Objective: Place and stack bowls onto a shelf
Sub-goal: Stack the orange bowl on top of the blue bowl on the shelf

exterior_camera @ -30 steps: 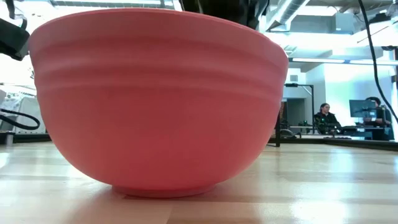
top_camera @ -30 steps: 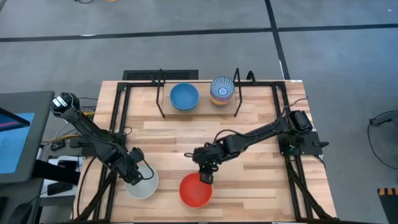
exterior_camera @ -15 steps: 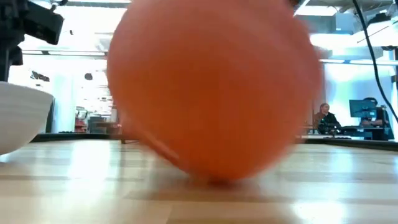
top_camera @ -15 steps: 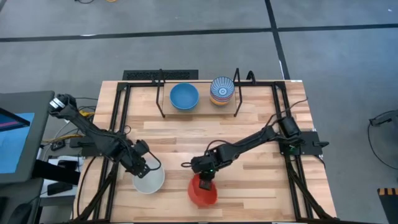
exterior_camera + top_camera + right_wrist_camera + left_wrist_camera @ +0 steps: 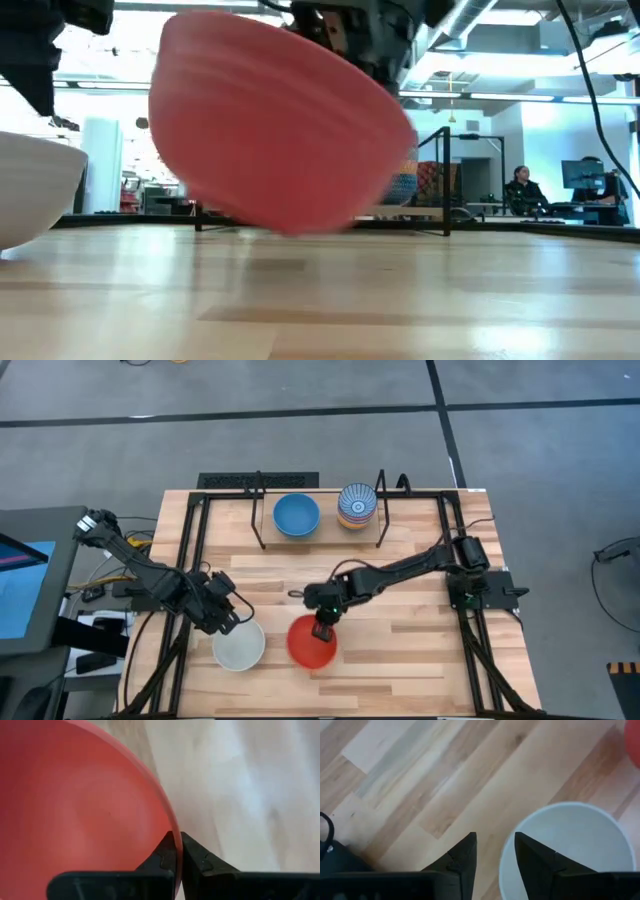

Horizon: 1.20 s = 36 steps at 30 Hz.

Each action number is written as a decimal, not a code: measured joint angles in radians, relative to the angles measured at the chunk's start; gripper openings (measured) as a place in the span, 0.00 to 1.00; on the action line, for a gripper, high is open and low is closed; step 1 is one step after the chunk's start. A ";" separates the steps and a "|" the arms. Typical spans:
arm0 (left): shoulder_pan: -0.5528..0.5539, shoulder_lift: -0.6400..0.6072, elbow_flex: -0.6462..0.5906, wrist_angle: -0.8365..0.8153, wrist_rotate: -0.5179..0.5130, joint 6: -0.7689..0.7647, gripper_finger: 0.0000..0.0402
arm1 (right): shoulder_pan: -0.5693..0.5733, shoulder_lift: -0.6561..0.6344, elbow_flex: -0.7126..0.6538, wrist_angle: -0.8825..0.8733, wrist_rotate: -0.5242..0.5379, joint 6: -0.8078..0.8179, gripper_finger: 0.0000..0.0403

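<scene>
Fingers of the left gripper (image 5: 224,614) are being held apart at the white bowl (image 5: 239,647), lower left of the high view, gripping nothing. At lower centre, the red bowl (image 5: 311,642) is being pinched by its rim and tilted off the tabletop (image 5: 420,650) by the right gripper (image 5: 321,626). Only the blue bowl (image 5: 296,514) and a patterned stack (image 5: 357,505) are being carried by the shelf (image 5: 322,538), upper centre; two bowls are judged left.

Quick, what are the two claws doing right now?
Left gripper: open, at the white bowl, not holding it.
Right gripper: shut on the red bowl rim.
</scene>
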 joint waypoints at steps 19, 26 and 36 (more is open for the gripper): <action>0.000 -0.046 0.002 0.003 -0.180 -0.042 0.29 | -0.445 -0.024 0.474 -0.224 0.219 -0.226 0.06; 0.019 -0.046 0.002 0.002 -0.250 -0.042 0.29 | -0.655 0.021 0.508 -0.246 0.234 -0.193 0.06; 0.086 -0.045 0.002 0.004 -0.212 -0.008 0.29 | -0.713 0.071 0.512 -0.241 0.104 -0.226 0.06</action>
